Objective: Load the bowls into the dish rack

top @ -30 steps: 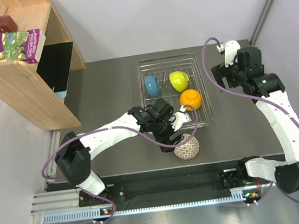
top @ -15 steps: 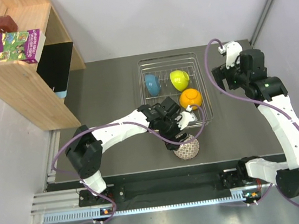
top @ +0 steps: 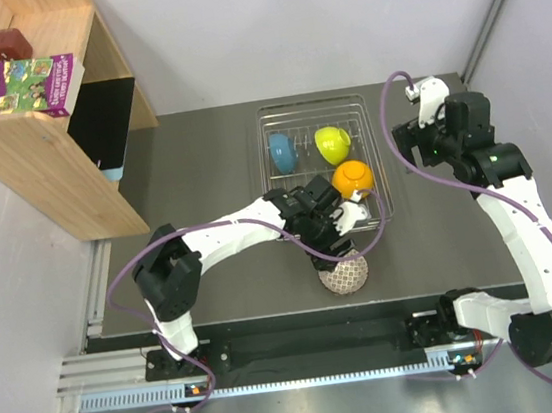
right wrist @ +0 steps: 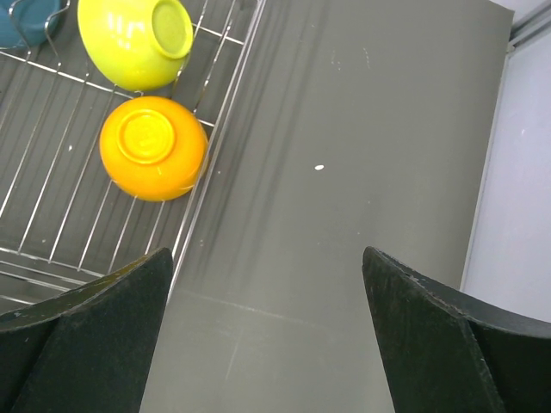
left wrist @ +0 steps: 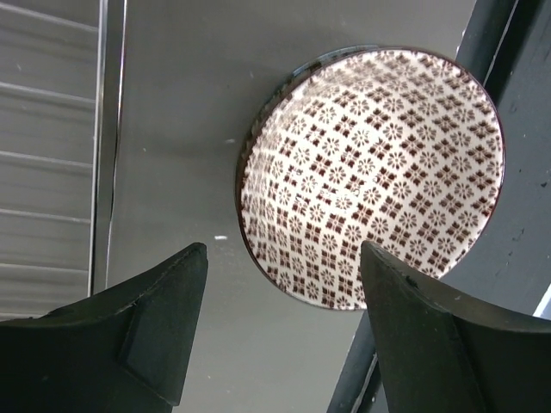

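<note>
1. The left hand point(left wrist: 282, 251) is open, its fingers spread over the white brown-lattice bowl point(left wrist: 370, 172) and not closed on it.
2. That bowl sits on the table point(top: 200, 165), just outside the dish rack's point(top: 316, 109) near edge.
3. The blue bowl point(top: 281, 152), yellow-green bowl point(top: 332, 143) and orange bowl point(top: 352, 177) lie in the rack.
4. The right hand point(right wrist: 267, 255) is open and empty.

The silver wire dish rack point(top: 309, 108) holds three bowls: the blue bowl point(top: 281, 152) on edge, the yellow-green bowl point(top: 332, 143) tipped sideways, the orange bowl point(top: 352, 178) upside down. The white brown-lattice bowl point(top: 345, 276) lies on the worktop point(top: 202, 175) just outside its near side.

blue bowl point(top: 281, 152) | yellow-green bowl point(top: 332, 143) | orange bowl point(top: 352, 177) | brown-lattice white bowl point(left wrist: 370, 172)
</note>
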You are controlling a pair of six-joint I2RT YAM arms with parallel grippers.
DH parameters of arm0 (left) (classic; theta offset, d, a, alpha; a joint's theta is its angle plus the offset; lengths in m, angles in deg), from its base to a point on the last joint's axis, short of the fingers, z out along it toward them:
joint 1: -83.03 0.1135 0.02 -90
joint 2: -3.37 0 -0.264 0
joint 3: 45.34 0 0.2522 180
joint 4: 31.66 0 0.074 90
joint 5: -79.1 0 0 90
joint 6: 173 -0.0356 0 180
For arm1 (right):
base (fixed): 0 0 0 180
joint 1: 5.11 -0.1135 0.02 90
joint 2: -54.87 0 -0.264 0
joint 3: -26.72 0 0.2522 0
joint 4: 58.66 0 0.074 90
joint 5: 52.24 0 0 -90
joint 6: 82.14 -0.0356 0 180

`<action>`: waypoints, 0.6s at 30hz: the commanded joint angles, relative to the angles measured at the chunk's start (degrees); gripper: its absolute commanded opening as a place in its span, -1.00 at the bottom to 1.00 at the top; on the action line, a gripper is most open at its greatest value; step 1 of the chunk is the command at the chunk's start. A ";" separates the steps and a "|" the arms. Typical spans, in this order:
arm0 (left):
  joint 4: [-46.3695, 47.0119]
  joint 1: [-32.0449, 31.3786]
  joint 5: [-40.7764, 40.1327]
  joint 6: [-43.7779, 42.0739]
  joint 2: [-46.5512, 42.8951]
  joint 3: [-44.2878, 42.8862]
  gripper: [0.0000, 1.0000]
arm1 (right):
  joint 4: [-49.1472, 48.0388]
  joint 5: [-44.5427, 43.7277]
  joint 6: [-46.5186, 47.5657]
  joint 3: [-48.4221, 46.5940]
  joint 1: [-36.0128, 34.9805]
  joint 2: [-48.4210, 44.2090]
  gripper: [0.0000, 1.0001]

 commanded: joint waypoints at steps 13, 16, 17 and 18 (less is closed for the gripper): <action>3.97 0.42 -1.56 -1.36 5.41 -7.00 0.49 | -3.02 1.99 -1.06 0.66 1.55 -2.23 0.79; 3.89 0.42 -1.04 -1.62 6.90 -8.75 0.50 | -3.11 1.90 -1.15 0.66 1.72 -2.14 0.78; 3.89 0.42 -0.86 -1.71 7.26 -9.28 0.50 | -3.11 1.90 -1.15 0.58 1.81 -2.14 0.78; 3.89 0.42 -0.86 -1.80 7.96 -10.24 0.50 | -3.11 1.90 -1.24 0.57 1.73 -2.05 0.78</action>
